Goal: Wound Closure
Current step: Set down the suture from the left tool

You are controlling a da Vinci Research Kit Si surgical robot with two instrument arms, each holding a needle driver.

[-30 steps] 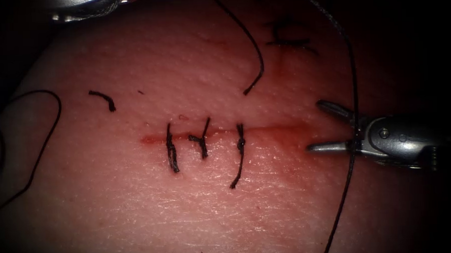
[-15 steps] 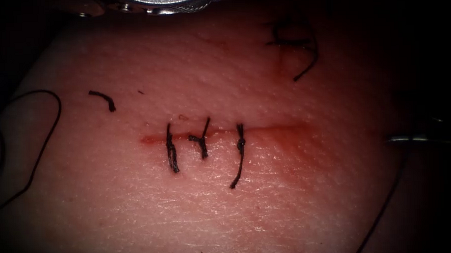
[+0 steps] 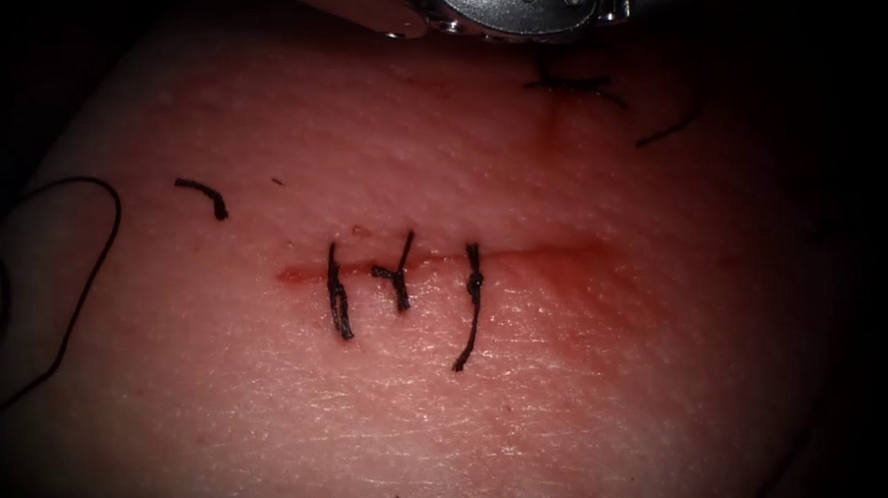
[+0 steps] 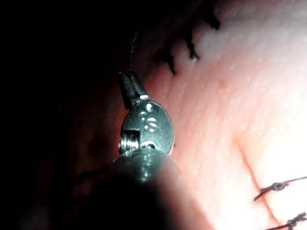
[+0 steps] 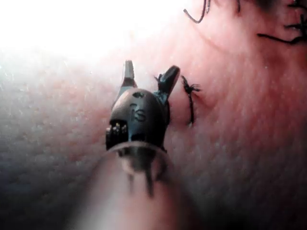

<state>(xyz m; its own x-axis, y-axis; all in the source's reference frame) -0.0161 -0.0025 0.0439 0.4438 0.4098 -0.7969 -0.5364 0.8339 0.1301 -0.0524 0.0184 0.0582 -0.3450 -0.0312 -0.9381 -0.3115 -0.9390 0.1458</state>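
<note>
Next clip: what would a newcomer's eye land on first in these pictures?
Three dark knotted stitches crossing the cut mid-tissue, with red fluid pooled toward its right end. In the left wrist view, the left pincer is shut on a thread. In the right wrist view, the right pincer is open and holds nothing, beside a stitch.

Readable marks were few. In the endoscope view the left arm's tool, at the top edge of the frame, carried a stamped "S" on its metal wrist housing; the rest of that marking was cut off by the frame edge. In the right wrist view the right arm's tool had "IS" or similar on its dark housing, not fully legible. No numbers, no labels on the tissue.
</note>
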